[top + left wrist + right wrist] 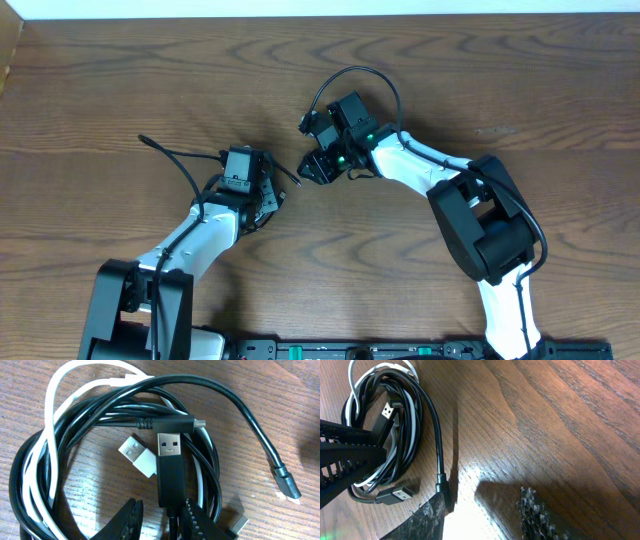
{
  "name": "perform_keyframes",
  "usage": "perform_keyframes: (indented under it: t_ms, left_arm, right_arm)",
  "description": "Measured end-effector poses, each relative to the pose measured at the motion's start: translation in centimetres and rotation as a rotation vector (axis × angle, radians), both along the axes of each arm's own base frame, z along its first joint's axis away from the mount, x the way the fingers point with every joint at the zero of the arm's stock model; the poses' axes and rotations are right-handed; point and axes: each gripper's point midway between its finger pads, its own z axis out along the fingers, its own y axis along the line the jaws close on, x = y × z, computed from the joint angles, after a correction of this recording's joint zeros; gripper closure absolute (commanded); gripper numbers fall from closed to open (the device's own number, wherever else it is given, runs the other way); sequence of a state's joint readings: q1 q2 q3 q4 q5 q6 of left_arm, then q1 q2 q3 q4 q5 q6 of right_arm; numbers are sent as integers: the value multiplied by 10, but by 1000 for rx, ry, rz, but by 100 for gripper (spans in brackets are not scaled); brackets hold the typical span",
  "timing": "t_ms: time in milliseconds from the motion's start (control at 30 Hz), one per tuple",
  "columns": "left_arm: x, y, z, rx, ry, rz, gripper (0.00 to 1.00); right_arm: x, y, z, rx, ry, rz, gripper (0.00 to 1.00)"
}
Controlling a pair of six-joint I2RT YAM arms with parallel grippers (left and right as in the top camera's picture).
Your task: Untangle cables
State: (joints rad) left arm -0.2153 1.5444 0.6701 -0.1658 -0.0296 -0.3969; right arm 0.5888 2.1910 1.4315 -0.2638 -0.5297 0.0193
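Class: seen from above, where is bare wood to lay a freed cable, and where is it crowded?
Bare: the far strip of the brown wooden table, and the patch left of the white left arm. Crowded: the centre, where coiled black and white cables lie under the left claw, the right claw nearby.

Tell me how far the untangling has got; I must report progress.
Nothing looks done: the white cable and black cables lie looped in one coil. In hand: the left gripper, jaws apart, straddles a black USB plug; the right gripper hangs open nearby. Left: pulling every cord apart.
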Motion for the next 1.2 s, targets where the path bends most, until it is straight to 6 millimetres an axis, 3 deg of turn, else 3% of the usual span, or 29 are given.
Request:
perform_keyframes:
  t_ms: [400,700,1200]
  left_arm:
    - [2,2,1,10,-8,10,71]
    - [6,-2,29,-25,-84,1,71]
    - [-9,-14,7,-72,20,-52,75]
  right_arm:
    - [0,0,0,0,1,0,55]
    - [0,0,0,0,1,0,55]
    - [0,0,0,0,1,0,55]
